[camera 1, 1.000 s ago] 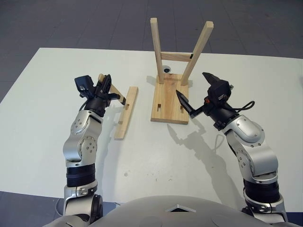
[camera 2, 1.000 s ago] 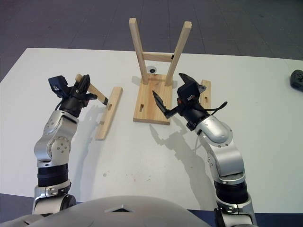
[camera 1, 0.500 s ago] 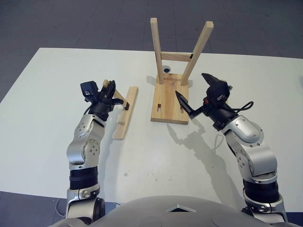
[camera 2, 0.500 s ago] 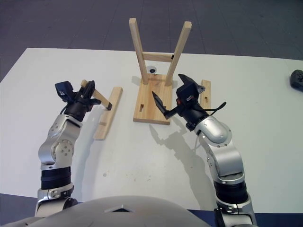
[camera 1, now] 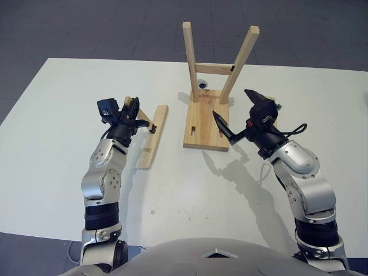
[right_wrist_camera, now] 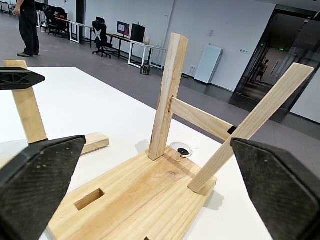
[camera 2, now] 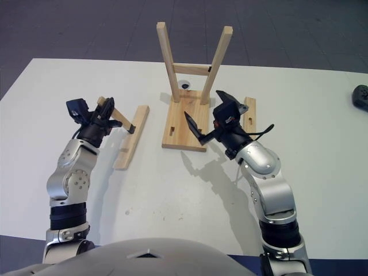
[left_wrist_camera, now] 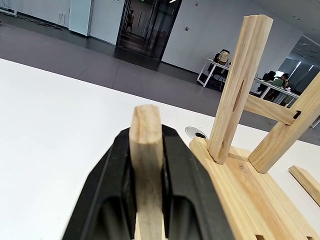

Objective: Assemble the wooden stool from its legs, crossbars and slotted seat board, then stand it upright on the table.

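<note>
The slotted seat board (camera 1: 198, 133) lies flat on the white table, with two legs (camera 1: 189, 57) standing up from its far end, joined by a crossbar (camera 1: 213, 69). My left gripper (camera 1: 131, 111) is shut on a short crossbar (left_wrist_camera: 147, 150), which slants down to a leg (camera 1: 153, 138) lying on the table left of the board. My right gripper (camera 1: 236, 110) hovers open over the board's right near corner, its fingers (right_wrist_camera: 42, 182) spread wide with nothing between them. Another leg (camera 2: 249, 110) lies right of the board, partly hidden by that gripper.
A round cable hole (camera 1: 201, 84) sits in the table just behind the board. A dark object (camera 2: 361, 96) rests at the table's far right edge. Bare white tabletop (camera 1: 190, 190) stretches in front of the board and far to the left.
My left arm has shifted a little right and nearer with the crossbar still held. The right arm and the board have stayed put.
</note>
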Motion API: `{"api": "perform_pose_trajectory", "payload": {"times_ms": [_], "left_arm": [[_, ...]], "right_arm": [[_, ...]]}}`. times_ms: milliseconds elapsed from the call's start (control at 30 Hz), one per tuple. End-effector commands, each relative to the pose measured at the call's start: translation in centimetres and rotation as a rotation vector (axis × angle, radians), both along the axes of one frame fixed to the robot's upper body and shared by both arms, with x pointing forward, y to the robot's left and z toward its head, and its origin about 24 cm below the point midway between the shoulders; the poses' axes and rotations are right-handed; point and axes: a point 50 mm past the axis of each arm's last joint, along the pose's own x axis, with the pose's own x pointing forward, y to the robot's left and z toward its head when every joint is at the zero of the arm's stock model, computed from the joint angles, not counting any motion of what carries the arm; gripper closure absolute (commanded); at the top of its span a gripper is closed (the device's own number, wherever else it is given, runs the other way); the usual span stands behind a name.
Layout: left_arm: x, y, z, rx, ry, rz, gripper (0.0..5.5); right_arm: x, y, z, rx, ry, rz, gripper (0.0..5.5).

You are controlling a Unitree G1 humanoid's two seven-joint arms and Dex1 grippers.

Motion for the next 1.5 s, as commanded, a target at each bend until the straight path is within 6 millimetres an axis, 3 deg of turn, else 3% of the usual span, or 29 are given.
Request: {"api": "perform_pose_trajectory", "payload": {"times_ms": [33,500,1067,1500], "left_arm": [[0.1,-0.4,-0.3,0.005,0.025,-0.013,5.08],[0.4,-0.5,0.9,0.002,-0.014,-0.022,5.08],[0.2,-0.6,-1.1,0.020,0.052,-0.027,5.08],[0.2,-1.2,0.3,0.041,0.002,-0.057,5.08]], "right_arm": [[-0.1,0.0,-0.2,-0.007,0.004,0.000,0.10],[-0.2,0.2,-0.5,-0.020,0.008,0.006,0.10],[-0.4,0.0,-0.6,-0.030,0.006,-0.011,0.10],[-0.3,0.2,-0.8,-0.031,0.014,-0.002,0.10]]}}
